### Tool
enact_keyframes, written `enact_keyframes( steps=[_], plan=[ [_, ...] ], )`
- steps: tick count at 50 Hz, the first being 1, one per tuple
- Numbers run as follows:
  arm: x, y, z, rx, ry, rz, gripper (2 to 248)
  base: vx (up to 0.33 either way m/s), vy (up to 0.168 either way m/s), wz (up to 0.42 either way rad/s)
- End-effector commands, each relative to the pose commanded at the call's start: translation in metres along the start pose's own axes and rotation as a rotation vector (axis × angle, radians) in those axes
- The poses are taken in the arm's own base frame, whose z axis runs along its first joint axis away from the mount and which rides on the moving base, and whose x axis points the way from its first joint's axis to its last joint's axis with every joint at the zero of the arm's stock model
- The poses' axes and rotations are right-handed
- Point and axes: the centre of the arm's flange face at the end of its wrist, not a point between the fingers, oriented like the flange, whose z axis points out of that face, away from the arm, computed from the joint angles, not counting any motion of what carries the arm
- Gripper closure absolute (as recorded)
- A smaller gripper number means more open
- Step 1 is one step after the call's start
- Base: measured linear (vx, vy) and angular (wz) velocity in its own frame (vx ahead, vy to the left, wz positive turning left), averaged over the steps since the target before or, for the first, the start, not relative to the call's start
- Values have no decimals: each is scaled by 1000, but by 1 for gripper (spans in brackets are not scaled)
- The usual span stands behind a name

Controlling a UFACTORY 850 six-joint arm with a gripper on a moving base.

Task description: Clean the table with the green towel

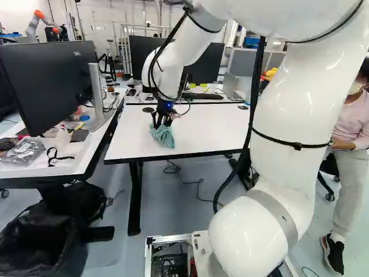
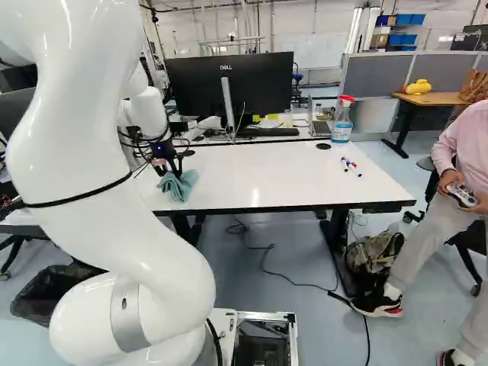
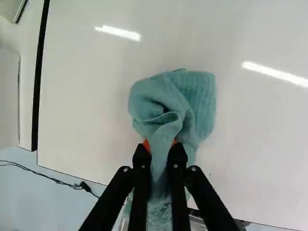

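A black gripper (image 1: pixel 161 123) is clamped on the bunched green towel (image 1: pixel 164 137) at the near left of the white table (image 1: pixel 199 130) (its orange pads (image 3: pixel 147 145) show only in the wrist view). The right base view alone shows a spray bottle (image 2: pixel 341 124) at the table's far right and markers (image 2: pixel 351 167) nearer.

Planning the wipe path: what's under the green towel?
The towel, pinched in the gripper, sits on the white tabletop. Any mark or object beneath is covered; can't tell.
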Motion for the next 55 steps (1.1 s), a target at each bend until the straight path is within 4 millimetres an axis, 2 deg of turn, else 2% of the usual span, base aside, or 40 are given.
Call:
enact_keyframes(
  steps=[16,27,42,55],
  plan=[
    [-28,-12,-4,5,-12,-29,203,0,0,0],
    [-49,-12,-8,6,-18,-35,203,0,0,0],
    [-77,1,-14,1,-21,-12,203,0,0,0],
    [-87,24,-17,-10,-17,41,203,0,0,0]
  ],
)
